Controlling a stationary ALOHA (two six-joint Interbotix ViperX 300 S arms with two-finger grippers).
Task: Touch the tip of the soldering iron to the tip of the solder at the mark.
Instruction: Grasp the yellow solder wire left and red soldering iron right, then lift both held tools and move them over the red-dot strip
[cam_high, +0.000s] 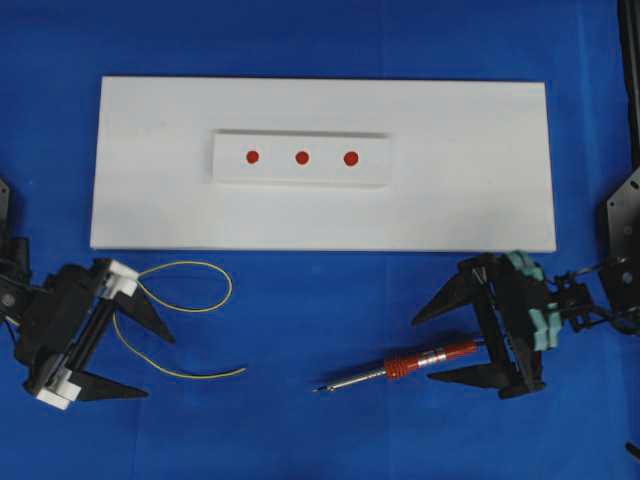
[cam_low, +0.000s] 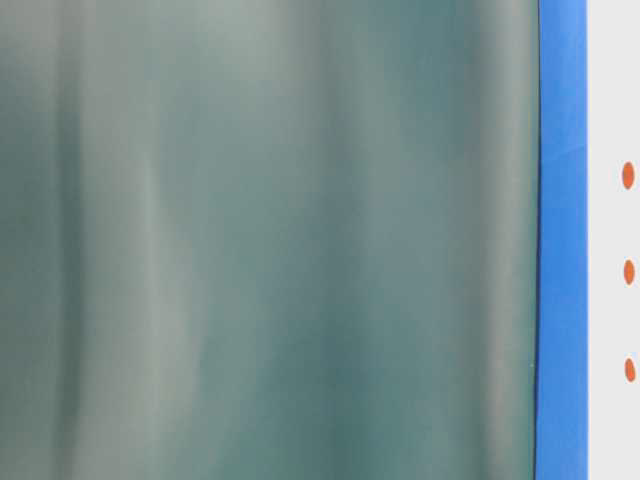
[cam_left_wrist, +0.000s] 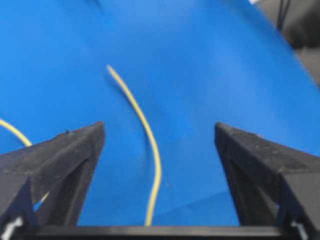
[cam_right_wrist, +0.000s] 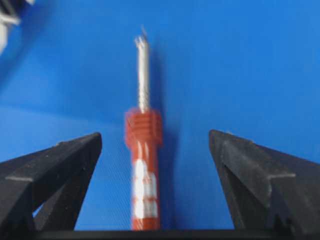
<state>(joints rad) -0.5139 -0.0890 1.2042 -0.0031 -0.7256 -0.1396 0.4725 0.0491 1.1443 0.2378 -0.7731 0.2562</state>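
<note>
A blurred grey-green surface (cam_low: 270, 240) is filling most of the table-level view, hiding nearly everything there. The white board (cam_low: 615, 100) is being cut off at that view's right edge. The soldering iron (cam_right_wrist: 145, 170) is showing smeared in the right wrist view, its handle running under the bottom edge. The solder (cam_left_wrist: 150, 150) is blurring too in the left wrist view, running out below.

left tool (cam_high: 135, 355): spread wide | right tool (cam_high: 440, 345): spread wide (both raised)

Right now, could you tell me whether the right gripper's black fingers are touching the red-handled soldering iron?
Apart. In the right wrist view, the right gripper stands open, and blue cloth shows on both sides between its fingers and the soldering iron.
</note>
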